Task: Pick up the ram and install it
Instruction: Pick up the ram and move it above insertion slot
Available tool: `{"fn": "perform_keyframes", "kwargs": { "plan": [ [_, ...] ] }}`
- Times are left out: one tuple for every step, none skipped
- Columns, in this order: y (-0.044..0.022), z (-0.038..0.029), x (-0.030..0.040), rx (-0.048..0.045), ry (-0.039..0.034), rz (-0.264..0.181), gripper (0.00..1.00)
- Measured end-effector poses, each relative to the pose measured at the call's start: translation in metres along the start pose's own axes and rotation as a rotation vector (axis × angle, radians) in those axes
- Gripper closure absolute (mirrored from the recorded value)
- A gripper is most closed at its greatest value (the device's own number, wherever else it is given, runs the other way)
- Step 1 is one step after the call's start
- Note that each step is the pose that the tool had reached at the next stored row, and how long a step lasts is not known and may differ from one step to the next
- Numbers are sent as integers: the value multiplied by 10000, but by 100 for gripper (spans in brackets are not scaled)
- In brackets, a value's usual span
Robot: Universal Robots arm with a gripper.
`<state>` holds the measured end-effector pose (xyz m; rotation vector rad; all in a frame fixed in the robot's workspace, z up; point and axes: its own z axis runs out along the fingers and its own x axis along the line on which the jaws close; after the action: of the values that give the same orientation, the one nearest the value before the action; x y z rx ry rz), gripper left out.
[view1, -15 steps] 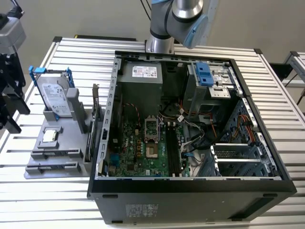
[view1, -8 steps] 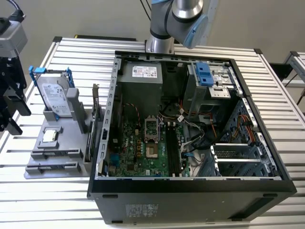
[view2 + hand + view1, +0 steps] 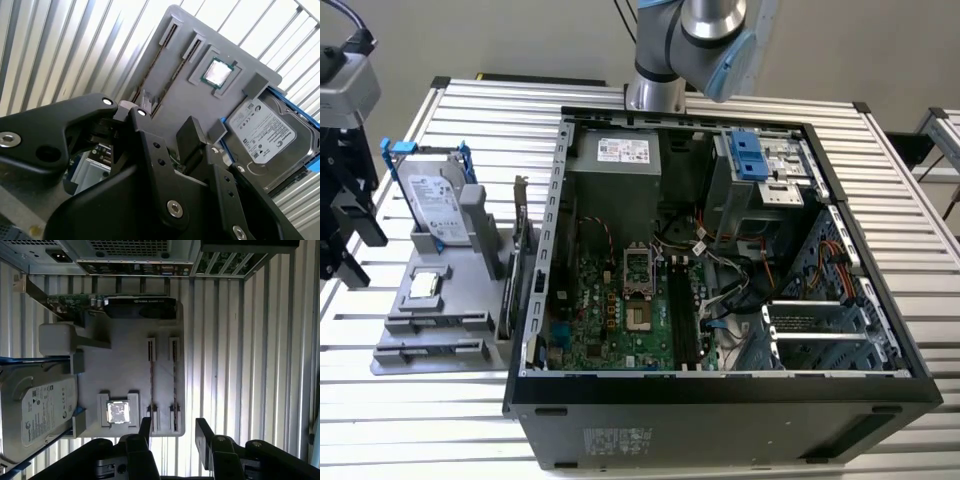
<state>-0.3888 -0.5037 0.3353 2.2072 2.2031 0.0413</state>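
Two ram sticks stand edge-on as narrow dark strips in the slots of a grey holder tray (image 3: 125,370): one ram stick (image 3: 174,385) and a second (image 3: 151,385) beside it. They also appear in the second wrist view, ram (image 3: 159,47), and in the exterior view, ram (image 3: 438,322). My gripper (image 3: 174,432) is open with nothing between its black fingers (image 3: 145,427). It hovers just off the tray's edge, near the ends of the ram sticks. In the exterior view the gripper (image 3: 348,235) is at the far left, apart from the tray.
The tray also holds a silver hard drive (image 3: 37,410) in a blue frame, a processor chip (image 3: 119,412) and an expansion card (image 3: 115,307). The open computer case (image 3: 720,400) lies to the exterior view's right, with its motherboard (image 3: 620,310) and long dark memory slots (image 3: 682,315).
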Motion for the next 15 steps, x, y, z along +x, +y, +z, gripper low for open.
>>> {"fn": "perform_keyframes", "kwargs": {
  "plan": [
    [0,7,0,1,0,0,0],
    [-1,13,0,2,-1,0,0],
    [-1,21,0,0,0,0,0],
    [-1,28,0,0,0,0,0],
    [-1,34,0,0,1,0,0],
    [-2,41,0,0,0,0,0],
    [-2,47,0,1,0,0,0],
    [-2,54,0,1,0,0,0],
    [-2,62,0,-1,1,0,0],
    [-2,68,0,0,0,0,0],
    [-3,74,0,1,0,0,0],
    [-3,82,0,1,0,0,0],
    [-3,90,0,0,0,0,0],
    [-3,97,0,0,0,0,0],
    [-4,105,0,0,0,0,0]
  ]
}}
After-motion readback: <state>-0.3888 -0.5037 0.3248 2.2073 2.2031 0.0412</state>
